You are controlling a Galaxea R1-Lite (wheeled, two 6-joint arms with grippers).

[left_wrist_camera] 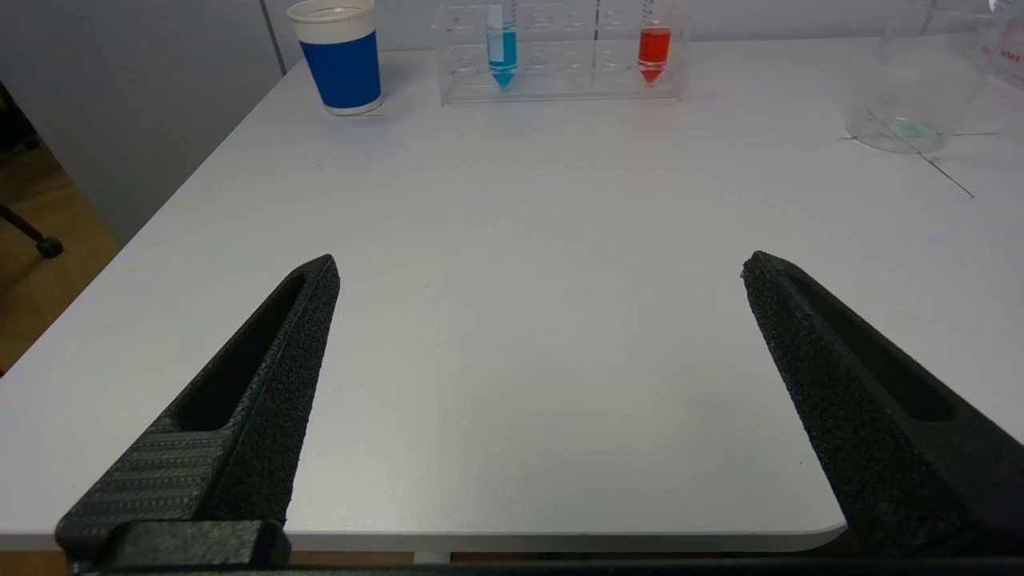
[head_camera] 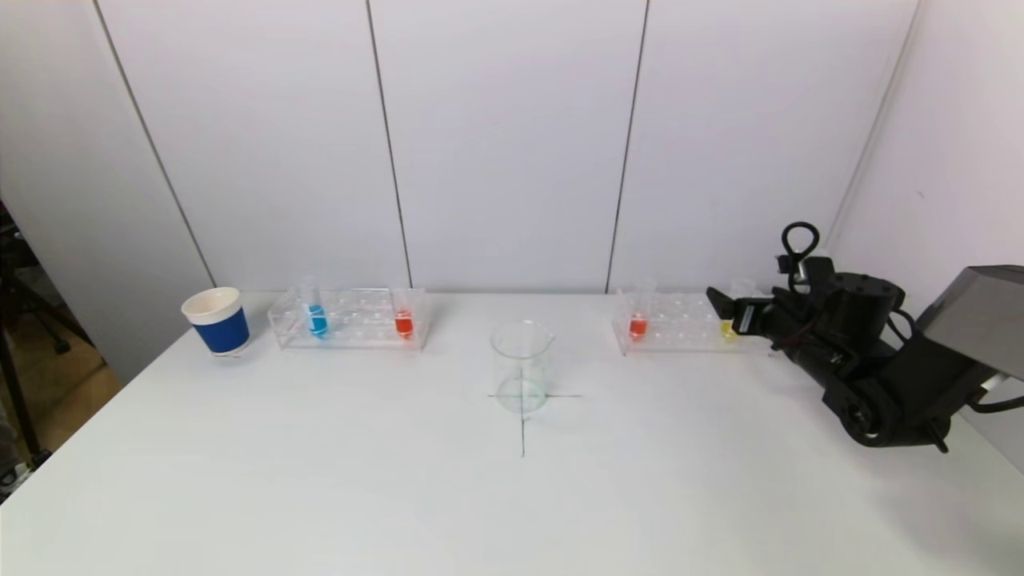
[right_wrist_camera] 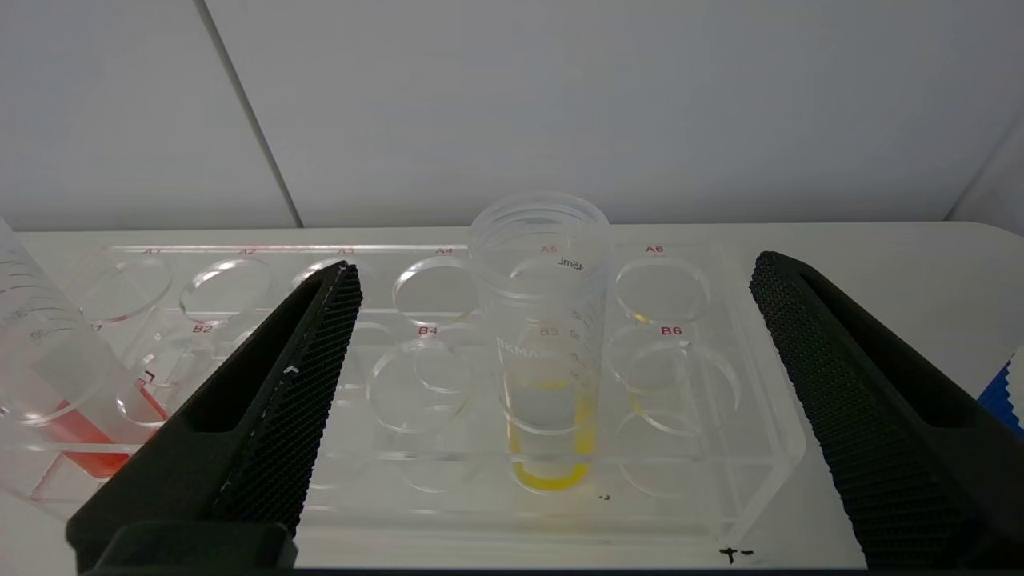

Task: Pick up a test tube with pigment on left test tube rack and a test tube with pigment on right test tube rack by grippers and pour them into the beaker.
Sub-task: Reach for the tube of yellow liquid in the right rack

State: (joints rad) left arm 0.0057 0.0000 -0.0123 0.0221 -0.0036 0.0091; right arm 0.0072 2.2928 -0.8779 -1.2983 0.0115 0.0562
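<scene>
The left rack (head_camera: 348, 336) holds a blue tube (head_camera: 317, 318) and a red tube (head_camera: 404, 322). The right rack (head_camera: 680, 340) holds a red tube (head_camera: 638, 324) and a yellow tube (head_camera: 728, 328). An empty glass beaker (head_camera: 522, 366) stands between the racks on a cross mark. My right gripper (head_camera: 724, 308) is open at the right rack's right end. In the right wrist view, the gripper (right_wrist_camera: 556, 264) has the yellow tube (right_wrist_camera: 544, 360) between its spread fingers, not touched. My left gripper (left_wrist_camera: 540, 260) is open and empty above the table's near left edge, out of the head view.
A blue and white paper cup (head_camera: 218, 320) stands left of the left rack. The left wrist view shows the cup (left_wrist_camera: 342, 56), the blue tube (left_wrist_camera: 502, 44), the red tube (left_wrist_camera: 654, 48) and the beaker (left_wrist_camera: 912, 88) far ahead. The wall is just behind the racks.
</scene>
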